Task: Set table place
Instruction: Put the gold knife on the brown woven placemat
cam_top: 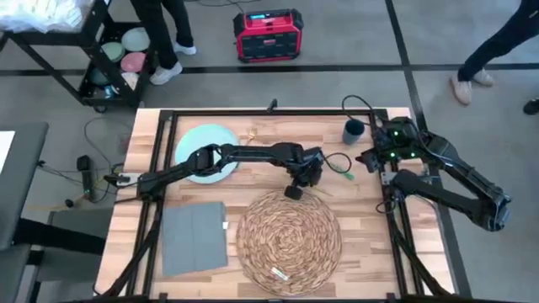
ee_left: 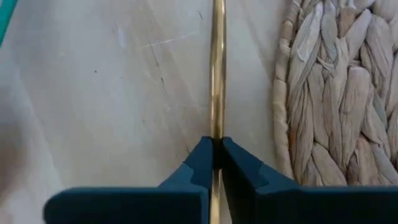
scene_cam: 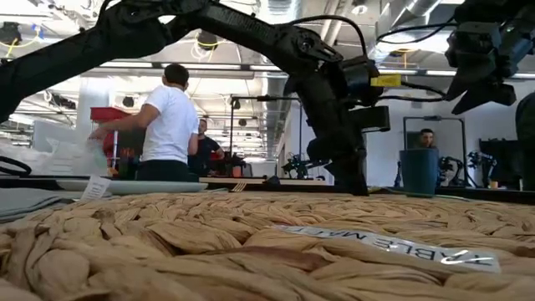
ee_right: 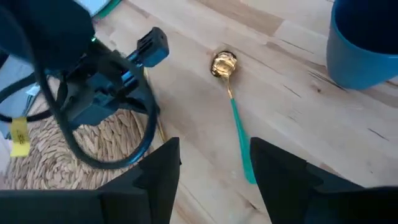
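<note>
Straw-coloured and spiral-woven, the round placemat (cam_top: 289, 242) lies flat on the plank bench (cam_top: 354, 210) at its near middle, between a grey napkin (cam_top: 194, 237) on one side and bare wood on the other. The left hand (cam_top: 294, 191) sits just beyond the mat's far edge, its fingers (ee_left: 200, 163) pinched tight on a thin gold utensil handle (ee_left: 217, 68) that runs along the wood beside the wicker rim. A pale-blue plate (cam_top: 205, 151) rests farther back under the left arm. The right hand (ee_right: 214, 163) hovers with its fingers spread wide and empty, above a gold spoon with a green handle (ee_right: 233, 115), near a dark blue cup (cam_top: 354, 130).
</note>
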Controlling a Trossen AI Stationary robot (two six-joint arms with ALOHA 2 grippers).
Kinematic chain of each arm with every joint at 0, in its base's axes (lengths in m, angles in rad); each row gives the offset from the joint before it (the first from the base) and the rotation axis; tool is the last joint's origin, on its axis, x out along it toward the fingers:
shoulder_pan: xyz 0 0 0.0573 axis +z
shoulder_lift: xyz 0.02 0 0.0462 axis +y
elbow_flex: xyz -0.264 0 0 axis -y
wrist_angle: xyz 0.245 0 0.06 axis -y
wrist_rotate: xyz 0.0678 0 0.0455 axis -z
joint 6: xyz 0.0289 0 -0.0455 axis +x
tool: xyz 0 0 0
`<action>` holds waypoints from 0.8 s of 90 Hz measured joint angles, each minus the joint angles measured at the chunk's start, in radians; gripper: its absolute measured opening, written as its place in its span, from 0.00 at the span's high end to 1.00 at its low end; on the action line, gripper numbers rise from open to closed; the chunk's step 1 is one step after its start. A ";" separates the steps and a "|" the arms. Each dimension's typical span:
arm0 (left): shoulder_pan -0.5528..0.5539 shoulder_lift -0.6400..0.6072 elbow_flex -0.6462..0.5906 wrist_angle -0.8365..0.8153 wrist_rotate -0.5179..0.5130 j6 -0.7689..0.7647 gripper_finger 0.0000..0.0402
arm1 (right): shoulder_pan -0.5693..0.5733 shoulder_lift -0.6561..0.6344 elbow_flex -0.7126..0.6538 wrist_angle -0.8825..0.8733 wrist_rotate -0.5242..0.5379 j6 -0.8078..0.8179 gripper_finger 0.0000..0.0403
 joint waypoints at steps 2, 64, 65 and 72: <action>-0.001 -0.003 0.008 -0.004 -0.003 0.000 0.99 | 0.000 0.000 0.000 0.000 0.001 0.000 0.55; -0.119 -0.128 0.042 -0.019 -0.084 -0.052 1.00 | 0.000 0.000 0.000 0.006 0.025 -0.025 0.55; -0.120 -0.128 0.039 -0.008 -0.091 -0.040 1.00 | 0.000 0.000 0.000 0.006 0.025 -0.025 0.55; -0.108 -0.128 0.022 0.045 -0.092 0.034 1.00 | 0.000 0.000 0.000 0.005 0.025 -0.024 0.55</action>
